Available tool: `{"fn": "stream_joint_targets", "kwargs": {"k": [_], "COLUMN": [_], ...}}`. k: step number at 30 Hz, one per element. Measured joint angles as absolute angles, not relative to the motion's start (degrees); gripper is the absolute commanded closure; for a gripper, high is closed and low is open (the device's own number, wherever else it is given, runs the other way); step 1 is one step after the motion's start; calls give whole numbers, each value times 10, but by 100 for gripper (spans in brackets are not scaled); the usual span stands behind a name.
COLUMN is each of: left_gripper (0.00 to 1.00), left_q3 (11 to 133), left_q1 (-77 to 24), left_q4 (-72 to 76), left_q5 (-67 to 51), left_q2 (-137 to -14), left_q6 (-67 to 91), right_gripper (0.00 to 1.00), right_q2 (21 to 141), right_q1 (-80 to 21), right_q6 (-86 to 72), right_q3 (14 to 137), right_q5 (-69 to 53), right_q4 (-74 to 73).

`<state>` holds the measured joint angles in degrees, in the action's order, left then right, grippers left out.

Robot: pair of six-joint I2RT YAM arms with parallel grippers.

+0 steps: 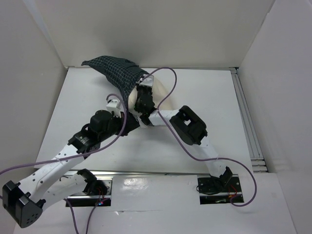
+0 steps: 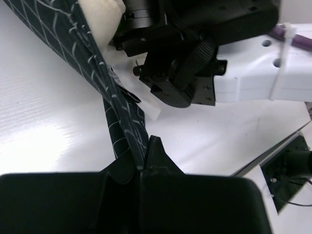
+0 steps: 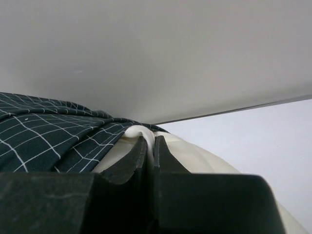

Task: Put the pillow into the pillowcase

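Cream pillow (image 1: 156,83) lies at the far side of the white table (image 1: 209,97), its far end inside the dark checked pillowcase (image 1: 114,68). My right gripper (image 3: 150,142) is clamped on a fold of the pillow, and my left gripper (image 2: 146,148) is clamped on the hem of the pillowcase, nearer the table's front.

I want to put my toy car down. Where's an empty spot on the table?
Bare table right of the right arm and left of the pillowcase. Crowded in the middle: left gripper pinches pillowcase, right gripper the pillow.
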<state>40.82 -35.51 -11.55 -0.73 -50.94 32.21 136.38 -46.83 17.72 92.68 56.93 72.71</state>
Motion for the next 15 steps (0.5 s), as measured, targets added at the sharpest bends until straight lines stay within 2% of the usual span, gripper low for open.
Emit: {"fn": "stream_joint_targets", "kwargs": {"k": [5,9,11,13,15], "left_gripper": [100,100,92,99,100], "left_q3": [429,432,436,449,459], "left_q1": [-356,-368,-378,-386,-392], "left_q4": [-163,-176,-178,-175,-162], "left_q5": [-14,-23,-29,-41,-58], "left_q2": [-481,-487,-504,-538,-568], "left_q6": [332,332,332,332,331], "right_gripper": [100,100,100,100,100], "right_q2": [1348,1296,1263,1233,1209], "right_q1": [-468,-459,-446,-429,-413], "right_q6": [83,-22,-69,-103,-122], "right_q3": [924,866,824,780,744], "right_q5": [552,470,435,411,402], "right_q4": [655,563,526,505,503]}}
